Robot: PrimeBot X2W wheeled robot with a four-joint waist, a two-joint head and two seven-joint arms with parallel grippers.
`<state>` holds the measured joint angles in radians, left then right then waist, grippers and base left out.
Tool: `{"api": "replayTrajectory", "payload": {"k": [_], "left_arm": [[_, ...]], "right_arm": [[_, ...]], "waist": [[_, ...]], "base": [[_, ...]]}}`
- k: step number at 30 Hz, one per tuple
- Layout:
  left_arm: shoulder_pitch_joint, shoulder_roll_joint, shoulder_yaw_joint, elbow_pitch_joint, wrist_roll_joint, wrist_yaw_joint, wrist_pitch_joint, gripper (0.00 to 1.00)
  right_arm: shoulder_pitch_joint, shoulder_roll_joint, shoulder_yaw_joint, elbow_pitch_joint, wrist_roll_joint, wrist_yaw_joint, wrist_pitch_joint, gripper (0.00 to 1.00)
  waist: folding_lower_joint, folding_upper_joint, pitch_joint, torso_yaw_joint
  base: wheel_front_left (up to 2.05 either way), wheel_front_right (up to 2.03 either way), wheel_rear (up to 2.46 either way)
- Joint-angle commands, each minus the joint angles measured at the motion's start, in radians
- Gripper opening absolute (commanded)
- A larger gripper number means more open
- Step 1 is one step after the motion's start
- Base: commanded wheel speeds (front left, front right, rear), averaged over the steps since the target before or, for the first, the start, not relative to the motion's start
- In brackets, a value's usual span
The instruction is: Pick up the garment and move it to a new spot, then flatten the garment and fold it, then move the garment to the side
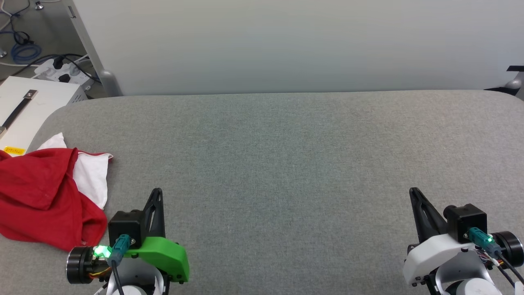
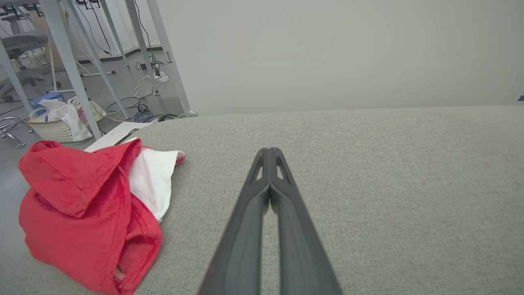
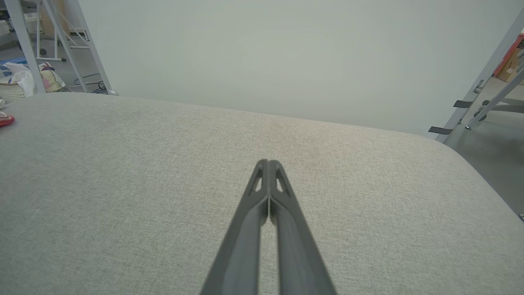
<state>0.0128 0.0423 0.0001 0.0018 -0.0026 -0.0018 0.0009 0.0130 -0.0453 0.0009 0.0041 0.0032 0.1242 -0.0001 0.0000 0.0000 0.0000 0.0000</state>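
The garment (image 1: 45,196) lies crumpled at the left edge of the grey padded table (image 1: 286,164), red with a white sleeve showing. In the left wrist view the garment (image 2: 86,213) sits left of the fingers, apart from them. My left gripper (image 1: 157,192) rests at the lower left, just right of the garment, shut and empty; its fingertips (image 2: 270,152) are pressed together. At the lower right, my right gripper (image 1: 413,191) is shut too, with nothing in it, its tips (image 3: 268,164) over bare table. A sliver of the garment (image 3: 6,120) shows at the far left of the right wrist view.
A pale partition wall (image 1: 286,45) stands behind the table. Left of the table are a white box (image 1: 28,106), a power strip with cables (image 1: 61,69) and metal frame legs (image 2: 73,69). A laundry basket (image 2: 57,123) sits on the floor.
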Motion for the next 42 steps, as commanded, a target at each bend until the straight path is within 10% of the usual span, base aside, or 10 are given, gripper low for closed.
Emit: {"api": "replayTrajectory", "payload": {"k": [1, 37, 38, 42], "left_arm": [[-0.013, 0.008, 0.0, -0.002, 0.003, 0.002, -0.001, 0.0], [-0.013, 0.008, 0.0, -0.002, 0.003, 0.002, -0.001, 0.0], [0.0, 0.0, 0.0, 0.0, 0.0, 0.0, 0.0, 1.0], [0.0, -0.002, -0.001, 0.001, 0.0, 0.0, -0.002, 1.0]], "right_arm": [[-0.013, -0.005, -0.001, -0.004, -0.003, 0.007, 0.0, 0.0], [-0.013, -0.005, -0.001, -0.004, -0.003, 0.007, 0.0, 0.0], [0.0, 0.0, 0.0, 0.0, 0.0, 0.0, 0.0, 1.0], [0.0, 0.001, 0.001, 0.001, 0.001, -0.001, -0.002, 1.0]], "waist": [[0.0, 0.0, 0.0, 0.0], [0.0, 0.0, 0.0, 0.0], [0.0, 0.0, 0.0, 0.0], [0.0, 0.0, 0.0, 0.0]], "base": [[0.0, 0.0, 0.0], [0.0, 0.0, 0.0], [0.0, 0.0, 0.0], [0.0, 0.0, 0.0]]}}
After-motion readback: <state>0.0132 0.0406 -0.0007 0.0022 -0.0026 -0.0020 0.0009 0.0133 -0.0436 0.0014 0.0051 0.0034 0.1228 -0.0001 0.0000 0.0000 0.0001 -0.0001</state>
